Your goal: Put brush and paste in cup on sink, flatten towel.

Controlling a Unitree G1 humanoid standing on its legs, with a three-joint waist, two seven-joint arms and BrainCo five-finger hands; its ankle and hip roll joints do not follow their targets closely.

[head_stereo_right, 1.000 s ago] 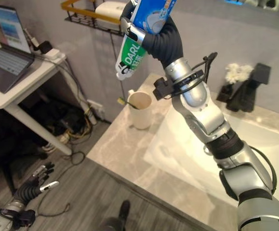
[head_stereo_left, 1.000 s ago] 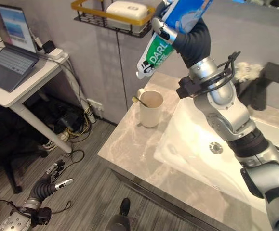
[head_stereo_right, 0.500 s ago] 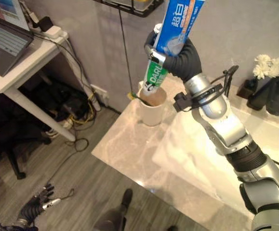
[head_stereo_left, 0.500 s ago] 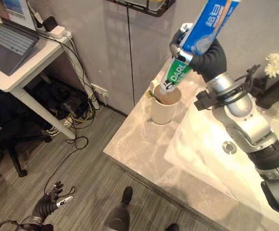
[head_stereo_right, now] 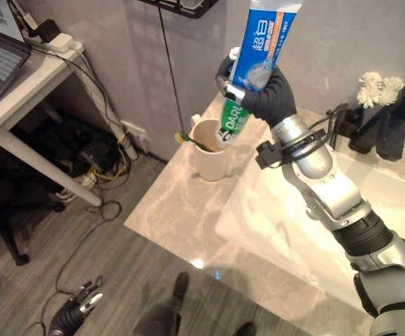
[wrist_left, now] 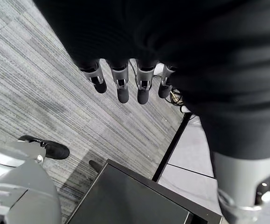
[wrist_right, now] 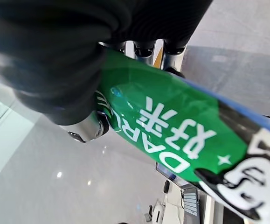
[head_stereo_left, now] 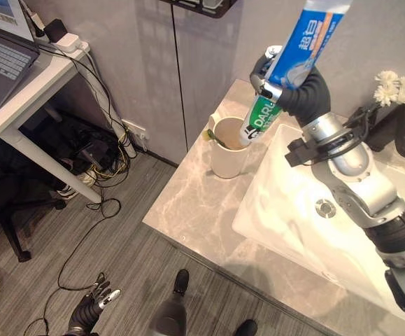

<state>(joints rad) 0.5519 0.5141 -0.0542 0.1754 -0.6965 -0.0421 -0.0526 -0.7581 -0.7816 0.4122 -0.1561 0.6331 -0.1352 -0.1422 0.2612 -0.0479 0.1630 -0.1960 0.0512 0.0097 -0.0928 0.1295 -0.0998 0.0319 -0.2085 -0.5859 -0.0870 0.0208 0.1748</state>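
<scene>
Brush (head_stereo_left: 215, 137) seemingly already in cup (head_stereo_left: 227, 148), crowding paste (head_stereo_left: 286, 70).

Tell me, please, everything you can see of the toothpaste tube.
The tube is a large soft plastic one, blue and white on its upper part, green with white print lower down. It stands nearly upright, flat crimped end up. The right hand is curled round its middle. Its lower end reaches the mouth of the cream cup, on the side nearer the basin; whether it rests inside cannot be told. The cup stands on the marble counter with a brush leaning over its rim.
</scene>
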